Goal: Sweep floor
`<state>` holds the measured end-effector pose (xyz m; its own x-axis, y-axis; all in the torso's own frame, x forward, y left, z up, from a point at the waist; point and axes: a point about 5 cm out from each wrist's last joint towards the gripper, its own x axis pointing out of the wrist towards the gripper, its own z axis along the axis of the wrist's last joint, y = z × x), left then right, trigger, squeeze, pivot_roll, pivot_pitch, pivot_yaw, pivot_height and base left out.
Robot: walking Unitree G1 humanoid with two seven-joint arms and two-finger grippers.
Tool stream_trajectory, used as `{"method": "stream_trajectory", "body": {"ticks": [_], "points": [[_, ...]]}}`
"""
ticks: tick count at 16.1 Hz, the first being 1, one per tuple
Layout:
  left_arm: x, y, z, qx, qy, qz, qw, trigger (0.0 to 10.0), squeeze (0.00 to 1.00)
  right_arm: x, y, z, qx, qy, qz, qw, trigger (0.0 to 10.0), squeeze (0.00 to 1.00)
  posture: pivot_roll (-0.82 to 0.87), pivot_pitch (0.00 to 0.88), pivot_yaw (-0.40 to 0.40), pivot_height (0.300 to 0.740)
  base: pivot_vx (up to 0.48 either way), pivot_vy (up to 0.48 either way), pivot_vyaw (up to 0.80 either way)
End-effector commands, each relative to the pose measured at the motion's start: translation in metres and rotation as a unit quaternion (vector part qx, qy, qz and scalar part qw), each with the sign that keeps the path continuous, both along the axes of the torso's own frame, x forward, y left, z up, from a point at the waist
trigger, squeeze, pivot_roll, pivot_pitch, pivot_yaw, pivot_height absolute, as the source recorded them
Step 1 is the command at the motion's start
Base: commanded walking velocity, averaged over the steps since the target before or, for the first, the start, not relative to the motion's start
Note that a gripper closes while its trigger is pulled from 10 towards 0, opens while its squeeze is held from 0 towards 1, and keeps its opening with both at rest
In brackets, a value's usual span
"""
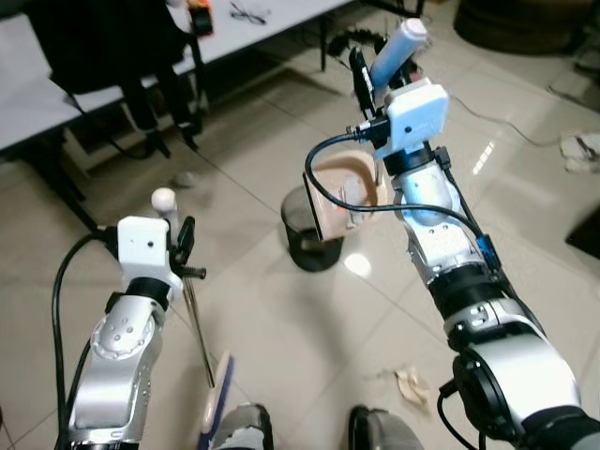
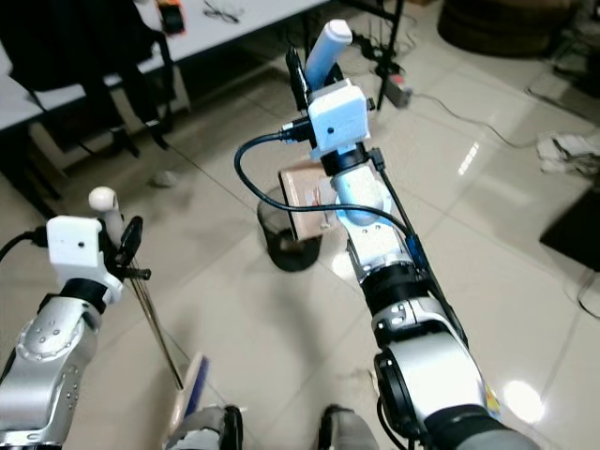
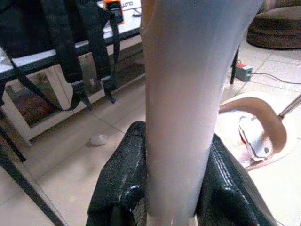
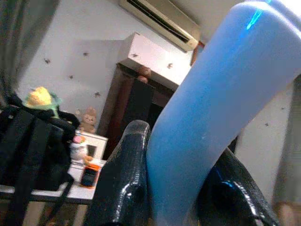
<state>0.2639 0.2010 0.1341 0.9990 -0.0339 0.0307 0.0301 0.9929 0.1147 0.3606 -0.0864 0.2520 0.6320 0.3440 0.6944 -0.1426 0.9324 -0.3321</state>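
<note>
With the left claw clamped on the broom handle and the right claw gripping the blue dustpan handle, holding the dustpan over the bin, a tilt too far could spill debris onto the floor.

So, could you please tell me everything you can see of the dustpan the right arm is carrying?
The dustpan looks like beige plastic, with a raised curved rim around a scoop and a long light-blue handle. The right gripper holds that handle, jaws shut on it, so the pan hangs raised and tilted over the small dark bin. Crumpled pale litter lies in the scoop. Nothing else appears to touch it.
</note>
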Motion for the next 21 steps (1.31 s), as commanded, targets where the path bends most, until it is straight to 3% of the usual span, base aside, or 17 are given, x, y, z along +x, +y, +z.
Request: {"method": "stream_trajectory", "body": {"ticks": [1,6,12,14,17,21], "points": [[-0.003,0.005,0.010,0.005,-0.017,0.009,1.000,10.0,0.00,-0.003,0.003,0.016,-0.019,-0.051,0.006,0.999,10.0,0.00,0.05,0.203,0.057,0.740,0.000,0.000,0.00],[-0.013,0.012,0.013,0.012,-0.015,0.021,1.000,10.0,0.00,-0.004,0.018,0.021,-0.037,-0.089,0.021,0.995,10.0,0.00,0.08,0.191,0.043,0.740,0.000,0.000,0.00],[-0.019,0.010,0.011,0.003,-0.013,0.026,1.000,10.0,0.00,0.002,0.006,0.029,0.011,-0.090,-0.016,0.996,10.0,0.00,0.07,0.186,0.030,0.740,0.000,0.000,0.00],[-0.019,0.007,0.011,-0.002,-0.012,0.024,1.000,10.0,0.00,0.007,-0.002,0.026,0.037,-0.071,-0.036,0.996,10.0,0.00,0.07,0.183,0.029,0.740,0.000,0.000,0.00],[-0.011,-0.001,0.012,-0.041,-0.009,0.008,0.999,10.0,0.00,0.012,-0.033,0.034,0.137,-0.055,-0.092,0.985,10.0,0.00,0.04,0.170,0.038,0.740,0.000,0.000,0.00],[0.004,-0.008,0.016,-0.036,-0.029,-0.014,0.999,10.0,0.00,0.002,-0.062,0.062,0.203,-0.108,-0.114,0.966,10.0,0.00,-0.03,0.149,0.050,0.740,0.000,0.000,0.00]]}}
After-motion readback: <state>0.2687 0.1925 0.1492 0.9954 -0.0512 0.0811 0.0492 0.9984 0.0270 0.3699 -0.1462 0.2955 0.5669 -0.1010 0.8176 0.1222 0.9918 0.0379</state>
